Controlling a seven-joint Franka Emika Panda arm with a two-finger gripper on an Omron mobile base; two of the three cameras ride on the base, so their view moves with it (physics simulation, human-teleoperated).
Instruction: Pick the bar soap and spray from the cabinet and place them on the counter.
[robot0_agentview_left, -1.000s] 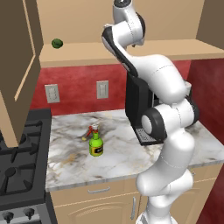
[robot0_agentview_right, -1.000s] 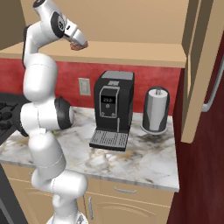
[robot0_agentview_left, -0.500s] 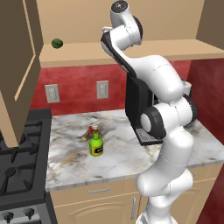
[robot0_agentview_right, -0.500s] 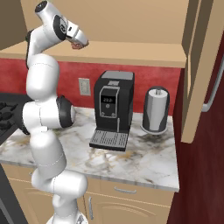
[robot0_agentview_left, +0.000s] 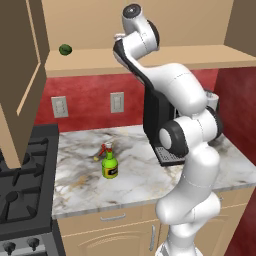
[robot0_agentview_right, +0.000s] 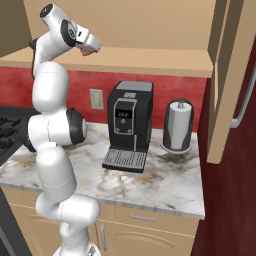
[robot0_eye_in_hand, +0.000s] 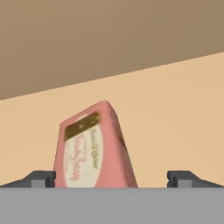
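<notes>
The bar soap (robot0_eye_in_hand: 92, 148) lies on the cabinet (robot0_eye_in_hand: 175, 113) shelf between the gripper's (robot0_eye_in_hand: 111, 178) wide-spread fingertips (robot0_eye_in_hand: 43, 178).

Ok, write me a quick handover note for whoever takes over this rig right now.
End effector: open, empty, up at the cabinet shelf, its fingertips on either side of the bar soap but not closed on it.
Bar soap: on the shelf, right in front of the hand.
Spray: upright on the counter, near the stove.
Done: spray is placed.
Left: grip the soap, lift it off the shelf, set it on the counter.
</notes>
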